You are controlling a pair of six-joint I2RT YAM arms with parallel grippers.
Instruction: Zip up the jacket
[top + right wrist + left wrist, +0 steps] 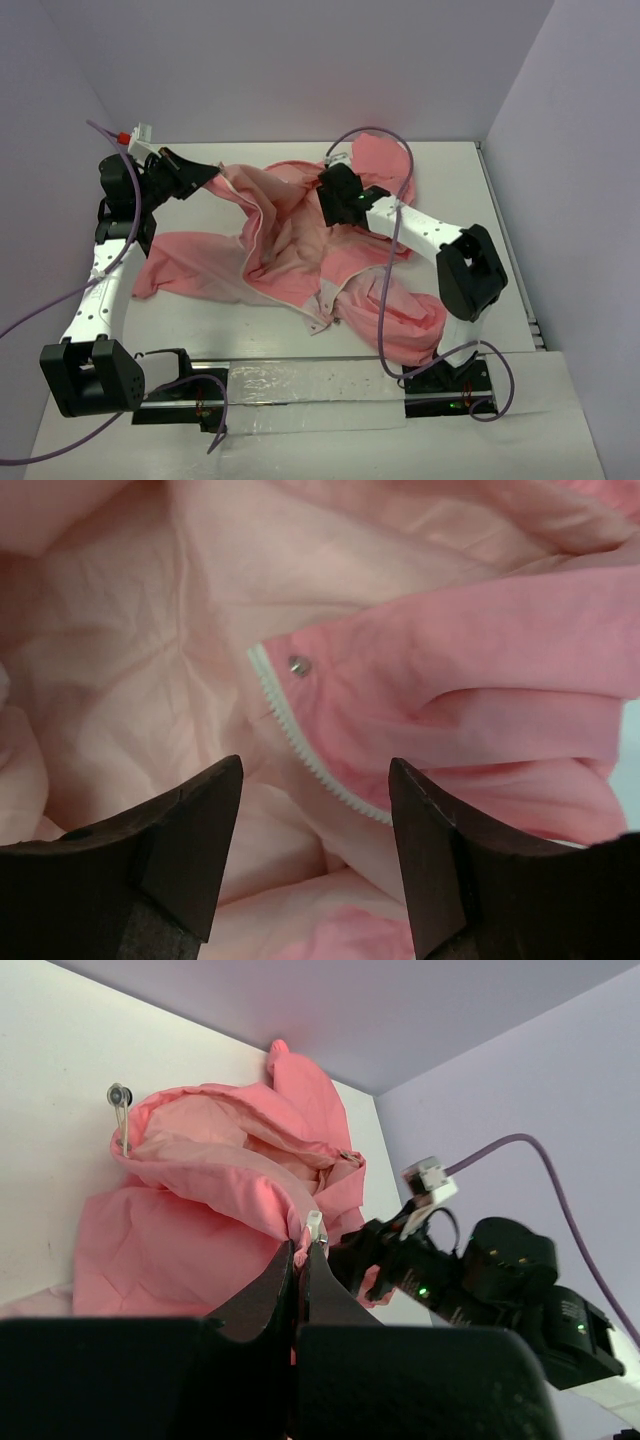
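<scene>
The salmon-pink jacket [300, 250] lies crumpled across the middle of the table, its pale lining showing. My left gripper [212, 172] at the back left is shut on a fold of the jacket's edge [290, 1222], lifting it; a small white zipper piece [314, 1226] sticks up at the fingertips. Over the jacket's back middle hangs my right gripper [326, 212], open, nothing between its fingers. Just beyond its tips [316, 770] runs a white zipper-tooth strip [300, 742] with a metal snap [298, 665] beside it.
White walls close the table on the left, back and right. A sleeve [185, 262] spreads left toward my left arm, and another part of the jacket [400, 320] lies by the right arm's base. Purple cables [395, 215] loop over both arms.
</scene>
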